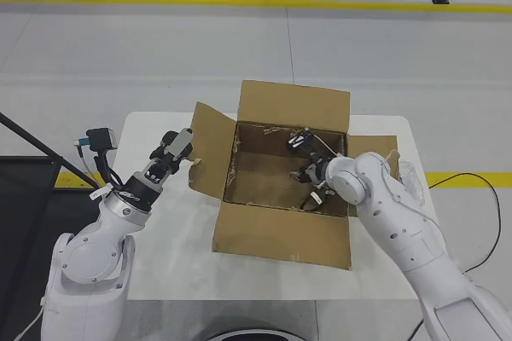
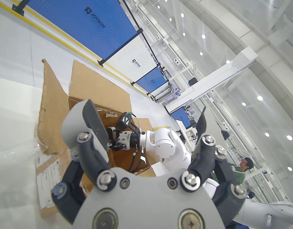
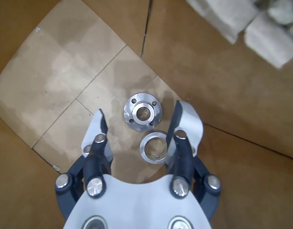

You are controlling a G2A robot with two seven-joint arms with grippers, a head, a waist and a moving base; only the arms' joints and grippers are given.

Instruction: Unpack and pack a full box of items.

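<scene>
The open cardboard box (image 1: 282, 243) sat in the middle of the white bench (image 1: 171, 256), all four flaps folded out. The right gripper (image 3: 139, 113) was down inside the box with its fingers spread, holding nothing, poised above two metal parts lying on the box floor. One was a round steel flange (image 3: 142, 114) with small bolt holes around a central bore. The other was a plain metal ring (image 3: 153, 150), just beside the flange and close to one finger; whether the two parts touched could not be told. Crumpled white packing material (image 3: 232, 13) lay against an inner wall, well apart from both parts. The left gripper (image 1: 177, 147) was outside the box, above the bench by the left flap, its fingers (image 2: 94, 120) spread wide and empty.
</scene>
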